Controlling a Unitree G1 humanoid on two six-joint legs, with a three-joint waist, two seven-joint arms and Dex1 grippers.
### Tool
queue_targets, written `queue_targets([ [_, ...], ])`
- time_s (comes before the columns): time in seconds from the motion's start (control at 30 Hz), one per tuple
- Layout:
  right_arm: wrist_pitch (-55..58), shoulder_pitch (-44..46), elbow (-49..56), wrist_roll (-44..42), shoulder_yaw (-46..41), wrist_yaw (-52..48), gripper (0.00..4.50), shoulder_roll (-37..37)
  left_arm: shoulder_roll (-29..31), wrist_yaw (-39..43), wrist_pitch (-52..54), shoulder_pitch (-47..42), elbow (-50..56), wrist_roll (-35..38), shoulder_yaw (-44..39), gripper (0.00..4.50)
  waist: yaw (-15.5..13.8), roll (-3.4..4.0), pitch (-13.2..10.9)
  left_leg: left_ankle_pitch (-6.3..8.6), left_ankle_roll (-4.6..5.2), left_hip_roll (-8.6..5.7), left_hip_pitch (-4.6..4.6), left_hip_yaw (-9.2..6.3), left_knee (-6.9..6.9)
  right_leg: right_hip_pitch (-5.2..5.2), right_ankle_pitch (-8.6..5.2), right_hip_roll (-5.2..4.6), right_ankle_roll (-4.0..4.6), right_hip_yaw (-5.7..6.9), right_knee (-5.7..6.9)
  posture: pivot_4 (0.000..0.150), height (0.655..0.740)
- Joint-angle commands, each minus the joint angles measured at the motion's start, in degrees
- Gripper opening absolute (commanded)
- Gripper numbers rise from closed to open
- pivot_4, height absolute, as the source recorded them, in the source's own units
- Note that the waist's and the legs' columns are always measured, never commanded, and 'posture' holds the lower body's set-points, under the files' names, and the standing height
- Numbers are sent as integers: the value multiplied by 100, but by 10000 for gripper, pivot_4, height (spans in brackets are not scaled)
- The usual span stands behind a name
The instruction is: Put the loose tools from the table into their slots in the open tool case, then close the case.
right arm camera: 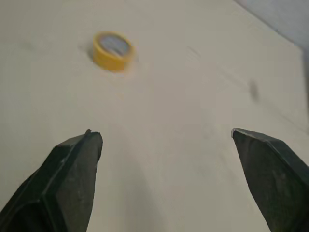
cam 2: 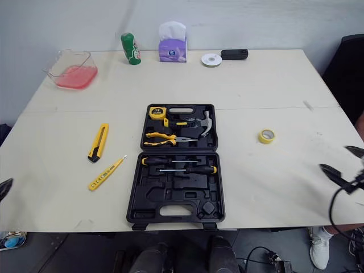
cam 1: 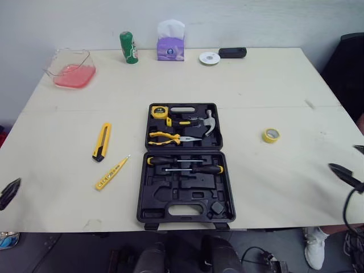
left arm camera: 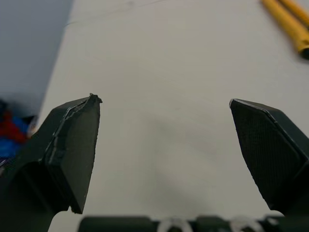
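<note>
- Left end effector [left arm camera: 164, 101]: we record its two black fingers spread wide with nothing between them, poised over the near left corner of the surface [cam 1: 273, 91].
- Right end effector [right arm camera: 164, 133]: its fingers are likewise spread wide and hold nothing, at the near right edge of the surface.
- Tool case [cam 1: 185, 165]: black, lying open and flat, between the two end effectors and well apart from each.
- Case contents: in the half farther from the end effectors we count a tape measure [cam 1: 160, 112], a hammer [cam 1: 196, 120] and pliers [cam 1: 170, 138]. In the nearer half there are two screwdrivers [cam 1: 187, 165].
- Utility knife [cam 1: 102, 142]: yellow and black, loose on the surface, ahead of the left end effector and toward the case, well apart from the fingers.
- Tester pen [cam 1: 111, 173]: yellow, lying at a slant just beside the knife and nearer the left end effector, between it and the case.
- Tape roll [right arm camera: 112, 50]: yellow, lying flat, ahead of the right end effector and toward the case side, apart from both fingers.
- Far edge, well beyond both end effectors: a clear container [cam 1: 71, 68] tinted pink, a green can [cam 1: 129, 47], a tissue pack [cam 1: 170, 41], a disc [cam 1: 209, 58] and a black device [cam 1: 232, 52].
</note>
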State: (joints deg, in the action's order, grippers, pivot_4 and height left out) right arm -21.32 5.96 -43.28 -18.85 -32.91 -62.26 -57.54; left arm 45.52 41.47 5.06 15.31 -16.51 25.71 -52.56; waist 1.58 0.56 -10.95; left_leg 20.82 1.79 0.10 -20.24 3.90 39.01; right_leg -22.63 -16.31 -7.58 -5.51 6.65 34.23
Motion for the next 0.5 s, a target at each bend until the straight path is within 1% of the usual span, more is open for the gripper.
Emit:
queue_targets([
  [0.03,-477,60,-637,55,-145,114,44466,-200,180,-196,-172,-37,-214,-126,-139,45000,7,0,0,2,-3,1,2,0,0,1,0,0,0,-1,1,1500,7400],
  [0.1,-639,149,-936,87,-76,130,44466,-222,168,-150,-118,-33,-176,-74,-95,45000,23,4,-1,14,-26,1,4,3,0,1,0,-1,0,-5,2,1500,7400],
  [0.27,-800,544,-1357,77,131,-12,44466,-142,160,-17,-148,-105,-85,-17,16,45000,40,10,-3,13,-26,3,6,9,0,-2,0,0,1,-8,8,1500,7400],
  [0.4,-683,955,-1346,26,363,-275,44466,39,195,222,-132,-276,116,213,43,45000,22,9,-2,12,-24,3,6,10,1,-2,0,0,1,-8,11,1500,7400],
  [0.5,-406,1114,-1075,-145,448,-545,44466,221,124,628,-41,-104,682,445,103,45000,16,9,-2,9,-18,3,4,9,2,-2,0,-1,0,-7,9,1500,7400],
])
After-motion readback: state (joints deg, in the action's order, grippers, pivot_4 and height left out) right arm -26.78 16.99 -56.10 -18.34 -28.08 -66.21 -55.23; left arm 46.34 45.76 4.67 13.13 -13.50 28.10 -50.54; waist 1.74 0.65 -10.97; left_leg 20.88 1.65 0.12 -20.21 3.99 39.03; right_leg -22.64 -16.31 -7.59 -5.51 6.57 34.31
